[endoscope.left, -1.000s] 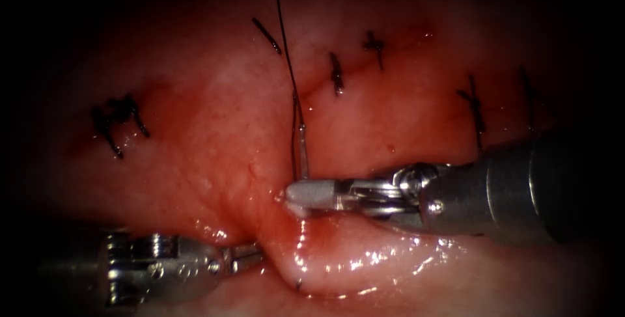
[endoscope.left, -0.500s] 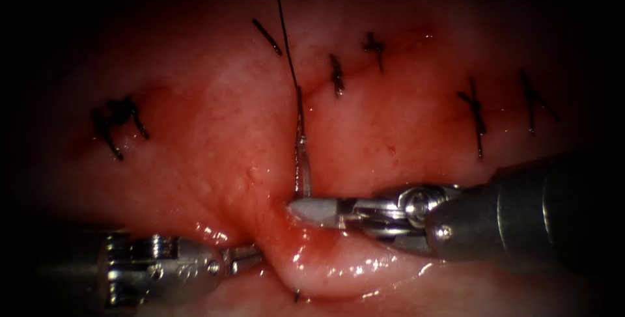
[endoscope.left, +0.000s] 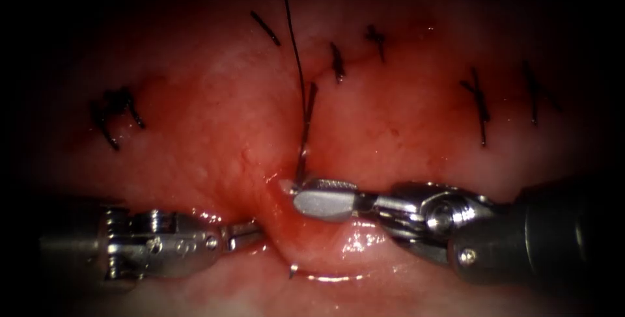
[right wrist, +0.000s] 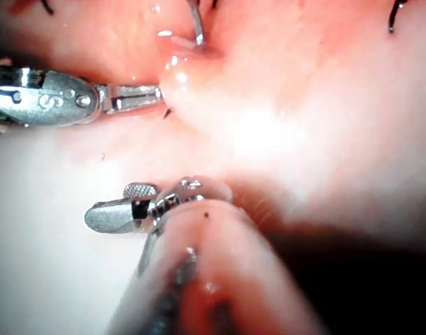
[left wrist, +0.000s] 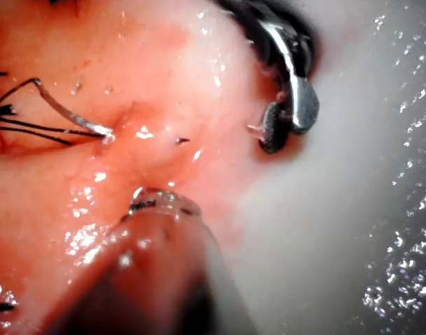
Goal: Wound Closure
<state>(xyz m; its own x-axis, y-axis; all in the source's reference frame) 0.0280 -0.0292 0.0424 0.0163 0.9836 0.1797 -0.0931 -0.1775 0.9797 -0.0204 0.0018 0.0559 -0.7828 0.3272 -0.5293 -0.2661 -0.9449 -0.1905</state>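
While the needle (endoscope.left: 305, 135) sits buried mid-curve in the tissue (endoscope.left: 215, 115) at the cut, its tail w/ thread (endoscope.left: 293, 30) stands up just above the R tool (endoscope.left: 306, 196). What looks like its point (endoscope.left: 293, 269) peeks out lower down. R tool is slightly spread and holds nothing, drawn back from the needle. L tool (endoscope.left: 250, 232) noses into the tissue fold left of the cut; can't tell if it grips. My guess: any grasp should be square on the needle, and any rotation should follow its curve w/o tearing that wet edge.

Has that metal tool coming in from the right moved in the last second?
Yes. The right tool has swung its shaft lower, away from the stitches above it, while its tip drew back from the needle at the cut.
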